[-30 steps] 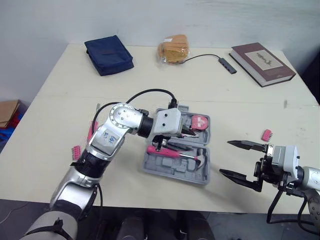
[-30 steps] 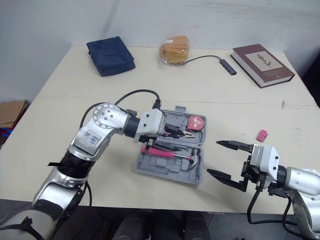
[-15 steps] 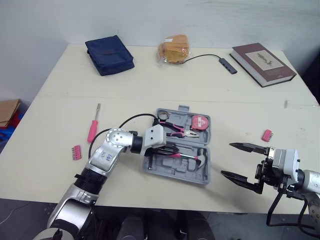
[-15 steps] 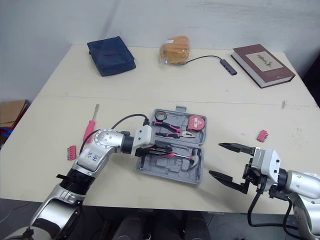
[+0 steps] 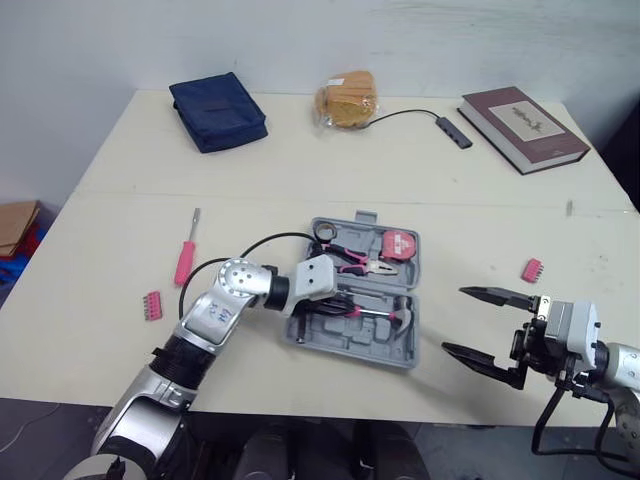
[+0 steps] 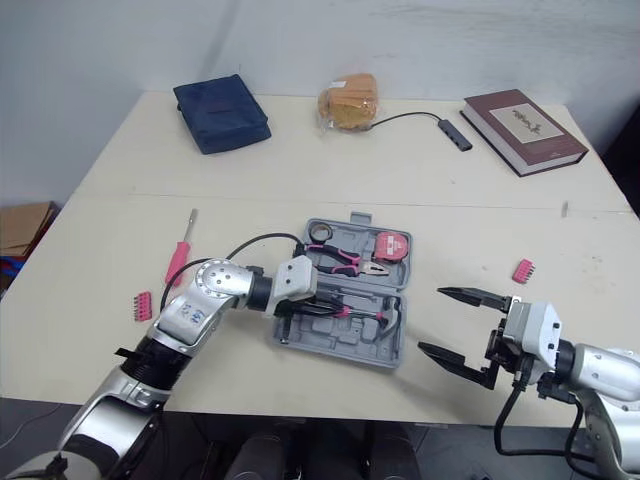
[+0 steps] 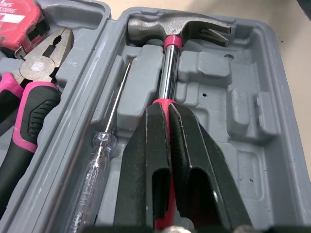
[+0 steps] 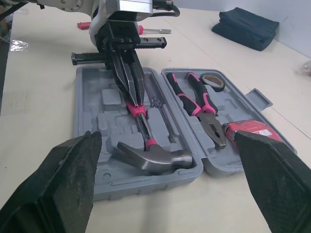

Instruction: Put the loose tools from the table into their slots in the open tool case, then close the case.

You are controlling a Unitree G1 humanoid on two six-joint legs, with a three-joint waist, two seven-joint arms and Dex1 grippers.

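The grey tool case [image 5: 345,350] lies open near the table's front edge. Its far half holds pink pliers [image 5: 355,262], a red tape measure [image 5: 401,244] and a tape roll [image 5: 325,233]. In its near half the hammer [image 7: 175,23] lies beside a clear-handled screwdriver [image 7: 104,145]. My left gripper [image 7: 169,109] reaches into that half, shut on the hammer's pink handle. To the right of the case my right gripper [image 5: 470,322] stands open and holds nothing. On the table lie a pink screwdriver [image 5: 186,260] and a pink bit holder [image 5: 152,305] at the left, and another bit holder [image 5: 532,269] at the right.
Along the table's far side sit a navy pouch [image 5: 218,109], a bagged bun [image 5: 348,99], a USB hub on a cable [image 5: 455,130] and a brown book [image 5: 523,127].
My left arm has come down from above the case. The hammer it now holds already lay in the case's near half. The right gripper has stayed put.
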